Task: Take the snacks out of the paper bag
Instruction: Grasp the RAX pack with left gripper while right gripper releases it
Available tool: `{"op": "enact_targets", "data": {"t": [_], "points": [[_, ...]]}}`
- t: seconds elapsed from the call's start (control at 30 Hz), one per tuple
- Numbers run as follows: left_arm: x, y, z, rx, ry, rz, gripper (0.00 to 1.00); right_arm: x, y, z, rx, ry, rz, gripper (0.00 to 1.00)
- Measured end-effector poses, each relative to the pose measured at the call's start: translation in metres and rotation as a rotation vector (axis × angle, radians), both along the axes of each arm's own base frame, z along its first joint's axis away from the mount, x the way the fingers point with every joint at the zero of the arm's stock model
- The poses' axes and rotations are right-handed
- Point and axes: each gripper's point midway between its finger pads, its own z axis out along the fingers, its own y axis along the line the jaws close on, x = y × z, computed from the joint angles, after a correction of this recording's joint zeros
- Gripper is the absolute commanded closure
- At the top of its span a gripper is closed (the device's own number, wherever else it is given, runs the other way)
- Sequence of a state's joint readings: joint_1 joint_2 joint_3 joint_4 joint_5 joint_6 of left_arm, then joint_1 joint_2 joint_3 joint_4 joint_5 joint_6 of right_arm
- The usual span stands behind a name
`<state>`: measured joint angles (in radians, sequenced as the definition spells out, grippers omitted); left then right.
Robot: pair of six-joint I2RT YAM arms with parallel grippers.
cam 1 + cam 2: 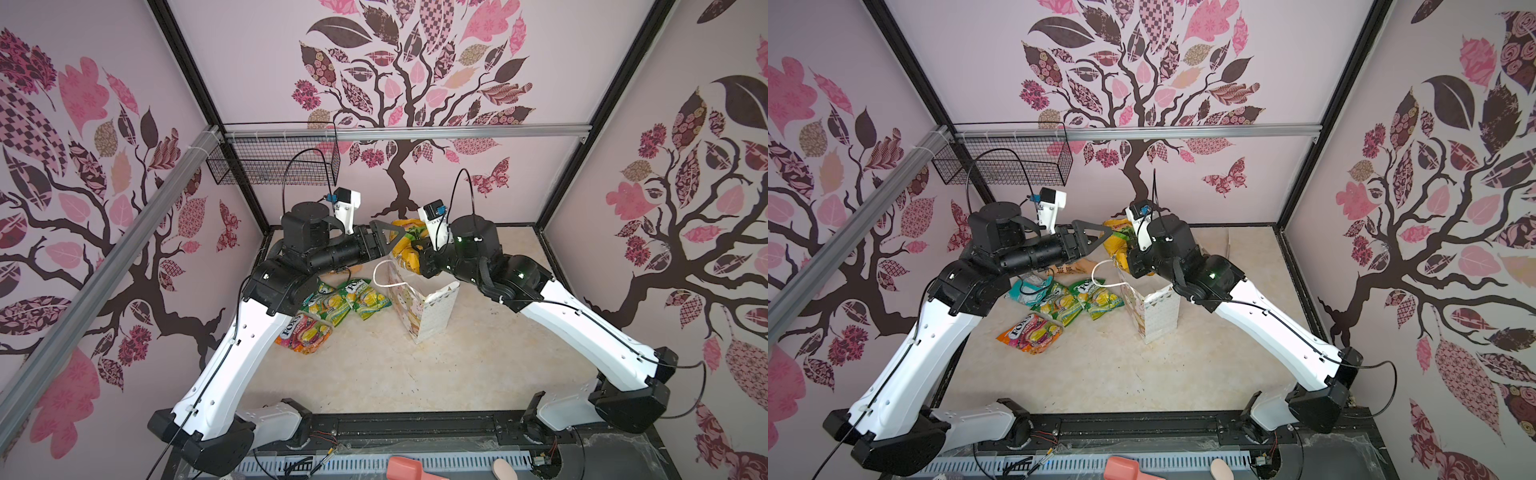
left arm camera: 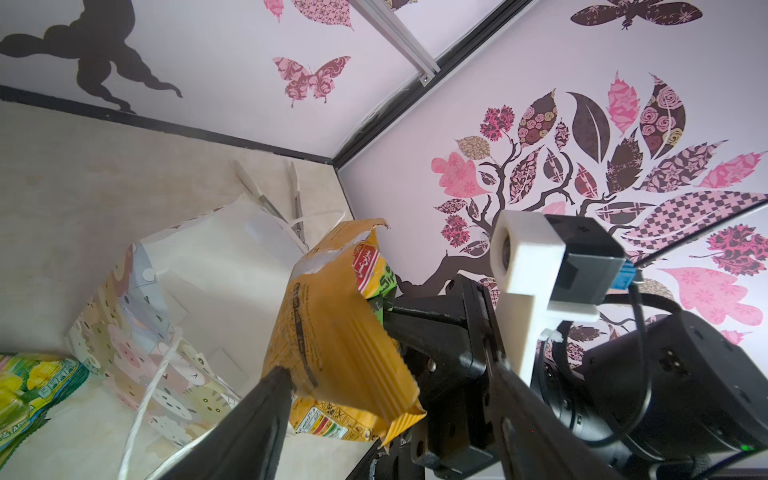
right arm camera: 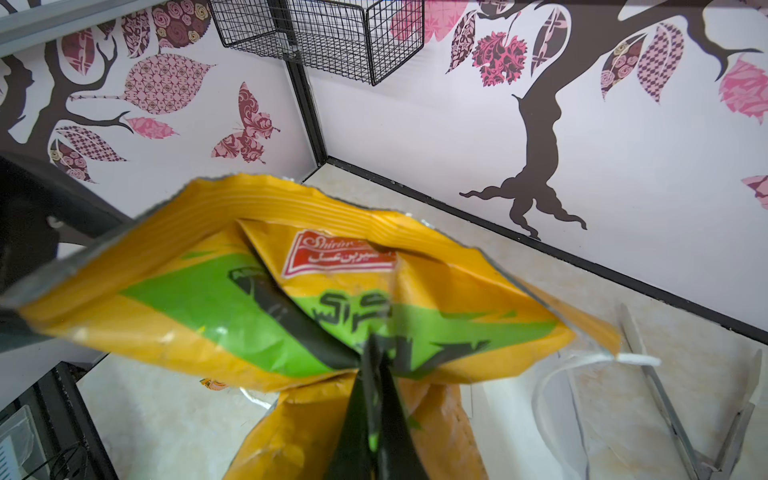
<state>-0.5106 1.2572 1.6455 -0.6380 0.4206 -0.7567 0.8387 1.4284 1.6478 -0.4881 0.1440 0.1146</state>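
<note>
Setting: lab robot test cell. Evidence: boxed enclosure of black frame posts [image 1: 183, 62] and aluminium rail [image 1: 407, 133], tree-decal wall panels [image 1: 399, 83], left arm [image 1: 232, 357] and right arm [image 1: 582, 332] on a black base rail [image 1: 415, 427], slotted cable duct [image 1: 436, 460], hung wire basket [image 1: 274, 166].

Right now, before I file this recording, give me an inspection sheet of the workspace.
Surface: beige tabletop, bare toward the front.
Job's things: paper bag upright, open; yellow packet held up by its mouth; green-yellow packets, orange packet, teal packet lying left of it.
Clutter: pink scoop on the front ledge.
Grippers: right gripper shut on the yellow packet; left gripper open around its edge.
Cables: wrist-camera cables loop free of the bag.
Surroundings: wire basket on rear rail; tree-decal walls.
</note>
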Motion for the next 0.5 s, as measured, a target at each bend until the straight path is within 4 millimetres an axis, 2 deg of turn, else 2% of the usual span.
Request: {"op": "enact_targets", "data": {"t": [0.17, 0.27, 0.4, 0.5], "points": [[0.002, -0.003, -0.003, 0.003, 0.010, -0.008, 0.27, -0.009, 0.010, 0.002, 0.008, -0.002, 0.056, 1.00], [0.006, -0.006, -0.012, 0.011, 0.031, -0.012, 0.34, -0.014, 0.015, 0.004, 0.020, -0.004, 0.088, 1.00], [0.010, -0.007, -0.022, 0.026, 0.056, -0.008, 0.57, -0.018, 0.021, 0.002, 0.031, -0.005, 0.123, 0.99], [0.011, -0.006, -0.026, 0.035, 0.064, -0.003, 0.75, -0.020, 0.023, 0.003, 0.042, -0.007, 0.143, 0.92]]}}
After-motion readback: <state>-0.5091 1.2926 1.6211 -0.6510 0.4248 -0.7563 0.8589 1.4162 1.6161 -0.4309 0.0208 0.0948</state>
